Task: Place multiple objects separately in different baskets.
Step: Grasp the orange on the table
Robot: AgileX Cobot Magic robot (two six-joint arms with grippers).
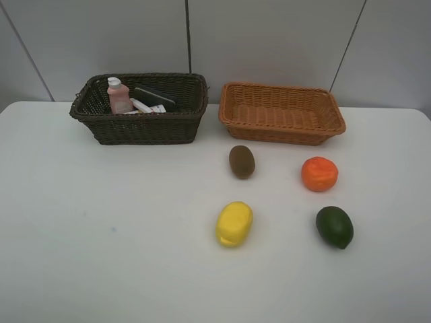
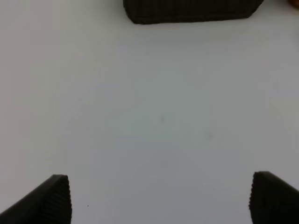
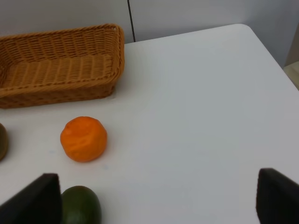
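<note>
The dark brown basket at the back left holds a pink bottle, a dark eraser block and a white-and-red marker. The orange-tan basket at the back right is empty. On the table lie a kiwi, an orange, a lemon and an avocado. Neither arm shows in the high view. My left gripper is open over bare table, facing the dark basket. My right gripper is open, with the avocado by one finger and the orange farther off.
The white table ends at a grey panelled wall behind the baskets. Its right edge and rounded far corner show in the right wrist view. The orange-tan basket stands beyond the orange there.
</note>
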